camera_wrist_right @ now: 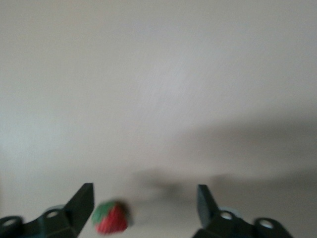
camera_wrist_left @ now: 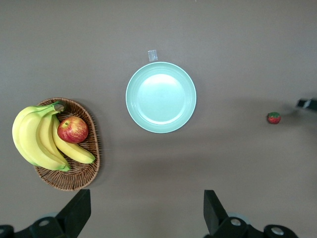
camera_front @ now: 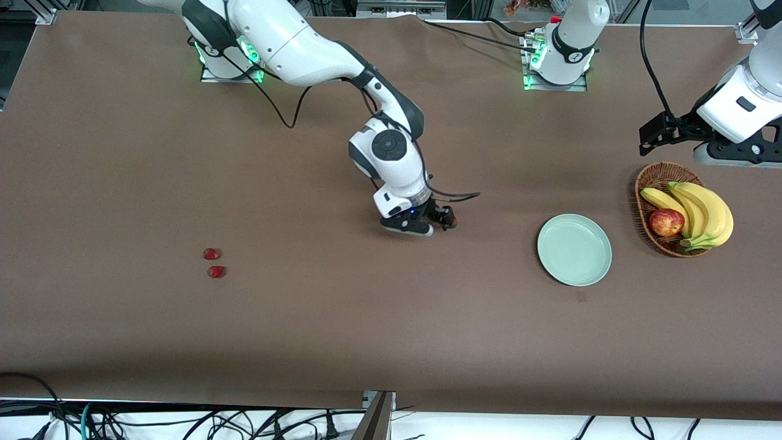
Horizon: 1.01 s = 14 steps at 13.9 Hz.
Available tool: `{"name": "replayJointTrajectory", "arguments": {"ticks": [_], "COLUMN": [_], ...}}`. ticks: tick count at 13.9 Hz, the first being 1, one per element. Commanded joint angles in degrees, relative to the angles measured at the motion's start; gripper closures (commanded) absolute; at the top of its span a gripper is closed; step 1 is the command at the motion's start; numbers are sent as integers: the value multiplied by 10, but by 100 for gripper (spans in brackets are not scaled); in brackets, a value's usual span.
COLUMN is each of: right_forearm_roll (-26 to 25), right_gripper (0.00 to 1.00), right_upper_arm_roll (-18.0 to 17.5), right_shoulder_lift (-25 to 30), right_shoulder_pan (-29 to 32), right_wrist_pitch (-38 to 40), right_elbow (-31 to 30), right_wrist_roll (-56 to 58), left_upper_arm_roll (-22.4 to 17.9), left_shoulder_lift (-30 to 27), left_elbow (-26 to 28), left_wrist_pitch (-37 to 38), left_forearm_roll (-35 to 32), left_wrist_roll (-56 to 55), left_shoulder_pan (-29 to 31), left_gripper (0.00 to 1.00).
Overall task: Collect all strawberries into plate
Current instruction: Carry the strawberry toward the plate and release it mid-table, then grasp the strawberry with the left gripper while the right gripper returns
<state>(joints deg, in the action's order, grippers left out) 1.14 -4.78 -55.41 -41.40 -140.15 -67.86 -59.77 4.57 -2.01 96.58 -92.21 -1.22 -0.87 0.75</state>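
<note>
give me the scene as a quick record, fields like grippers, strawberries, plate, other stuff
right gripper: open, low over the middle of the table, a strawberry beside one finger, not clamped
left gripper: open, waiting high over the plate and basket end
strawberries on table: two more close together toward the right arm's end
plate: mint green, no berries in it
basket: wicker, beside the plate at the left arm's end, holds bananas and an apple
progress: none of the three berries collected
</note>
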Motion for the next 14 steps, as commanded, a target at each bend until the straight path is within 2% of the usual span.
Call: {"name": "replayJointTrajectory", "arguments": {"ticks": [1, 3, 5, 7, 9, 11, 14], "right_forearm_roll": [0, -3, -8, -9, -7, -5, 0], "right_gripper": [0, 0, 0, 0, 0, 0, 0], "right_upper_arm_roll": [-11, -3, 4, 48, 96, 131, 139], "right_shoulder_lift": [56, 75, 80, 85, 87, 87, 87], "right_shoulder_pan": [75, 126, 176, 198, 200, 204, 249], "right_wrist_pitch": [127, 221, 280, 331, 338, 334, 299], "right_elbow": [-11, -11, -11, -22, -38, -47, -68], "right_wrist_roll": [123, 210, 277, 368, 486, 564, 660], "left_upper_arm_roll": [0, -1, -1, 15, 60, 84, 113], "left_shoulder_lift": [-4, -2, 8, 25, 80, 112, 192], "left_elbow": [-8, -8, -7, 6, -2, 5, 5], "left_wrist_pitch": [1, 0, 23, 59, 35, -12, -108], "left_forearm_roll": [5, 16, 39, 46, 57, 56, 49], "left_wrist_roll": [0, 1, -4, -4, -48, -115, -219], "left_shoulder_pan": [-1, 2, -2, -7, -14, -19, -43], "left_gripper": [0, 0, 0, 0, 0, 0, 0]}}
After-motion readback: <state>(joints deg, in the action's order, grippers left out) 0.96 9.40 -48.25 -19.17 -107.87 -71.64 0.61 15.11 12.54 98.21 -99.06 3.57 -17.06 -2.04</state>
